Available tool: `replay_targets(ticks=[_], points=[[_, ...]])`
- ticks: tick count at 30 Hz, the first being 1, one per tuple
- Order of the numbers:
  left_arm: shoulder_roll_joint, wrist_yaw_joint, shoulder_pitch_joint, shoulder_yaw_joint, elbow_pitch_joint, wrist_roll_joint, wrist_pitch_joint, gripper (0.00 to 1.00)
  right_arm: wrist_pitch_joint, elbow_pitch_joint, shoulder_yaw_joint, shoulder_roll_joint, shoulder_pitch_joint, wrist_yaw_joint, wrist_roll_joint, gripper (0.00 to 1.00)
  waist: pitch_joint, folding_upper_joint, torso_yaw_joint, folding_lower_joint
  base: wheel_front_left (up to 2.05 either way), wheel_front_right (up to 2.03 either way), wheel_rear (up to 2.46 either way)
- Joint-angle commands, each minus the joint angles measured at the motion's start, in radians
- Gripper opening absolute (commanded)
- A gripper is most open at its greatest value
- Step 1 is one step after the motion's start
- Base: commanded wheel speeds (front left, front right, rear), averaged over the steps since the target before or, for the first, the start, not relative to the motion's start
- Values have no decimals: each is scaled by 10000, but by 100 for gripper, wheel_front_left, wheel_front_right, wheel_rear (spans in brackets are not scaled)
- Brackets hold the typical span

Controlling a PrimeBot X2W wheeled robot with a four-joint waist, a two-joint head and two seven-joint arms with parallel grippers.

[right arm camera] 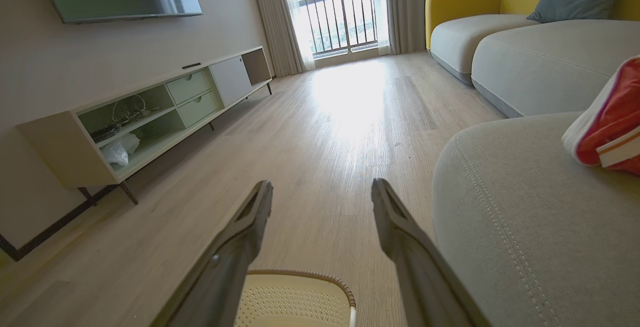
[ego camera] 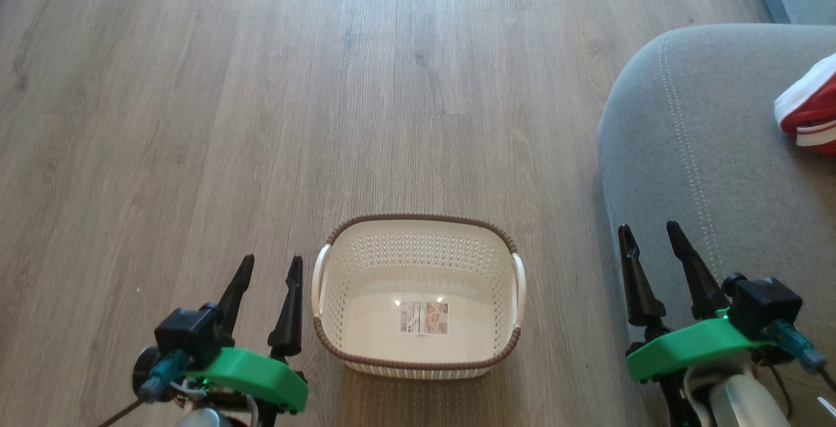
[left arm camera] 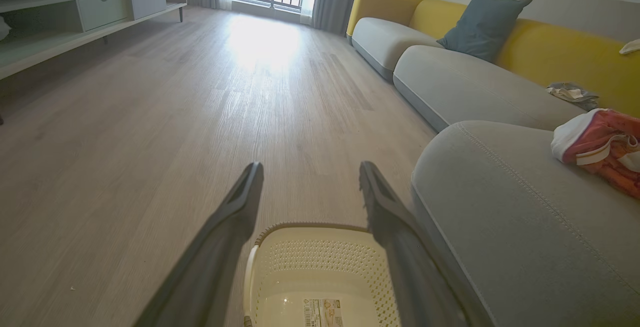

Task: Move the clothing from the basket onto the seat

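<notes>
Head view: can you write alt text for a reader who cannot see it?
An empty cream basket stands on the wood floor between the open left gripper and the open right gripper, neither holding anything. At the right edge, red and white clothing lies on the grey seat.

The basket (ego camera: pixel 418 217) stands upright on the wooden floor (ego camera: pixel 261 87), its bare bottom showing a label sticker (ego camera: pixel 424 318). The left claw (ego camera: pixel 272 260) hovers just beside the basket's left handle, fingers spread and empty. The right claw (ego camera: pixel 648 226), likewise spread and empty, shows against the edge of the grey seat (ego camera: pixel 705 172). Red-and-white clothing (ego camera: pixel 810 110) lies on the seat, cut off by the right border, possibly more than one garment.
</notes>
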Motion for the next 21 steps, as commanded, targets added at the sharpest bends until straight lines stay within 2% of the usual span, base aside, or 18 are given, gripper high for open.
replay_targets(ticks=[1,8,9,12,21], points=[[-11,-1,-446,296,-345,-99,-53,100,-64,-299,164,-67,-469,-2,-82,100,-16,0,-2,0,0,0,0],[-11,-59,-436,301,-380,-228,-53,100,-65,-295,242,-250,-538,-2,-99,100,11,0,-39,0,0,0,0],[0,-40,1,2,-7,-225,0,0,0,9,23,-135,-113,0,-53,0,22,0,-43,0,0,0,0],[0,-49,103,-25,404,-303,18,0,6,391,70,-95,-19,0,-25,0,30,0,-47,0,0,0,0],[28,-127,23,140,422,-1267,254,0,240,401,-21,-92,-76,0,948,0,10,0,-87,0,0,0,0]])
